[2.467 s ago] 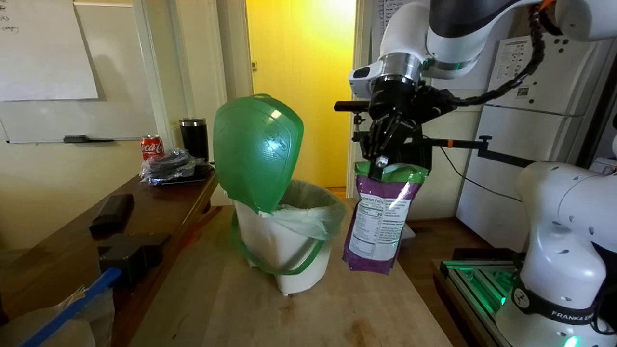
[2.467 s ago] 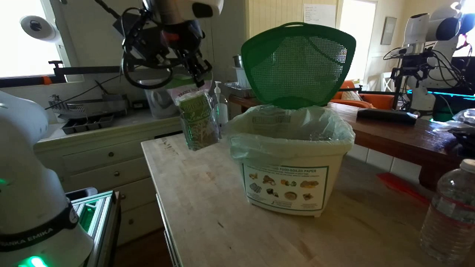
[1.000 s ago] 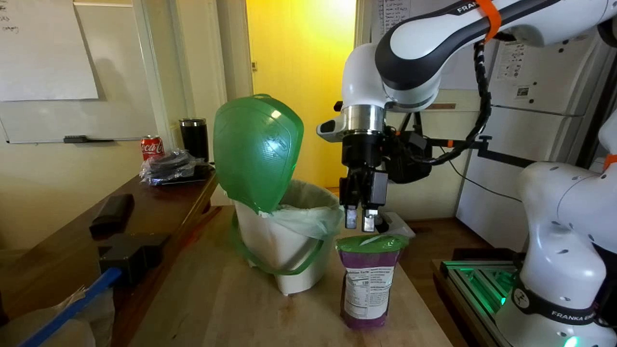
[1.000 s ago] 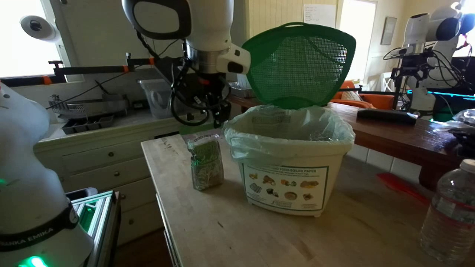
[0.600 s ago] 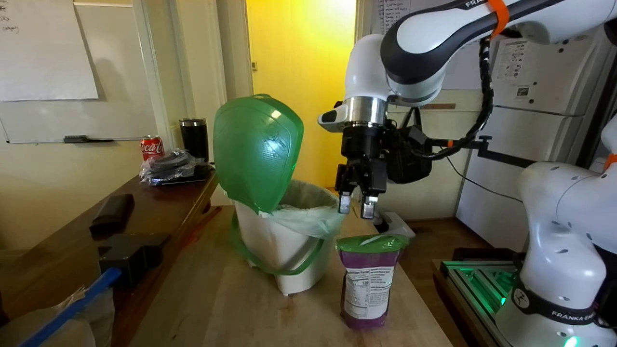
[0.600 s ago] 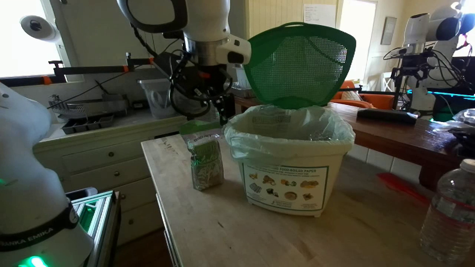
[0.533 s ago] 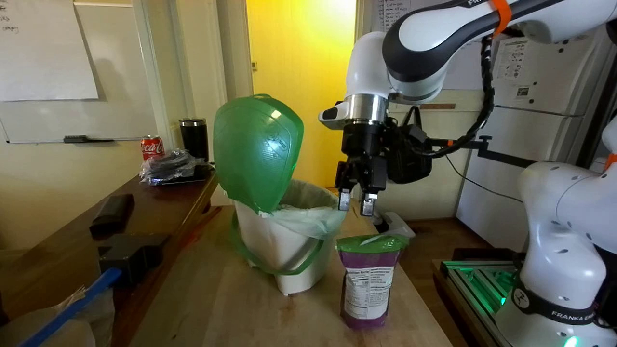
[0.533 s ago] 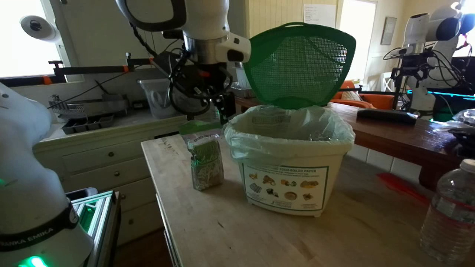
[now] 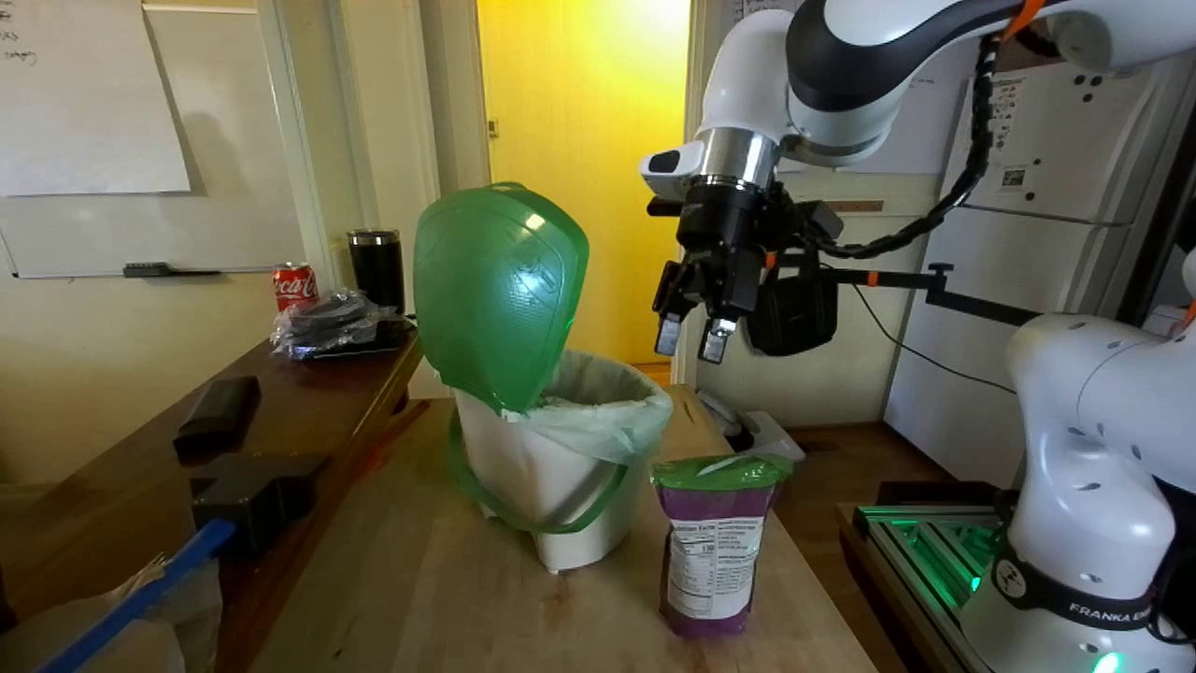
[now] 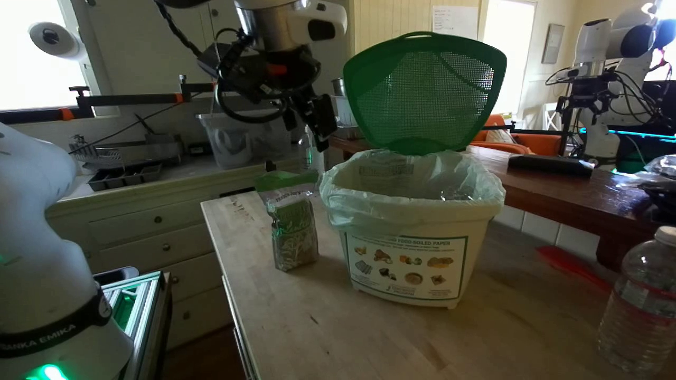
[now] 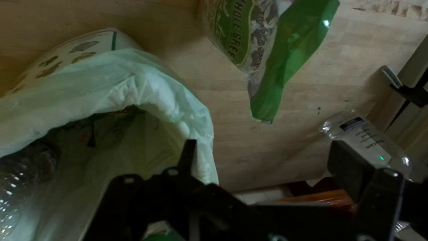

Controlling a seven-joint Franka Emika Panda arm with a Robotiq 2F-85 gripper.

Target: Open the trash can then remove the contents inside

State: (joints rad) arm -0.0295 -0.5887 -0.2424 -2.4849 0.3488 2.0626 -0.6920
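White plastic trash can [image 10: 412, 253], one. Stands upright on the pale wooden desk [image 10: 296, 338], back from the edge nearest my white base [image 9: 1074, 523]. Fittings: green mesh lid [image 10: 422, 89], raised and tilted back from the rim; pale-green translucent liner [image 10: 406, 212], folded out over the rim; curved green handle [image 9: 561, 528], hanging down the side. Contents, by my wrist view: a clear, ridged plastic item [image 11: 16, 190], only partly in view; what it is I cannot tell.

Purple-and-green food pouch [image 9: 718, 551], one. Upright on the desk between the can and the edge nearest my base, beside the can but apart from it. White nutrition label on one face; green lettered panel on the other.

Black two-fingered hand [image 9: 692, 338], one, my own. Raised above the pouch and the can's rim, a little tilted, its two fingers well apart.

Clear plastic bottle [image 11: 362, 139] with a printed label, one. Near a corner of the desk, well apart from the can.

Flat red item [image 10: 573, 266], one. Near the desk edge opposite my base.

Dark brown wooden counter [image 9: 318, 388], one. Beyond that same edge; bears a red soda can [image 9: 294, 285], a tall black tumbler [image 9: 377, 271] and a bundle in clear plastic [image 9: 332, 322].
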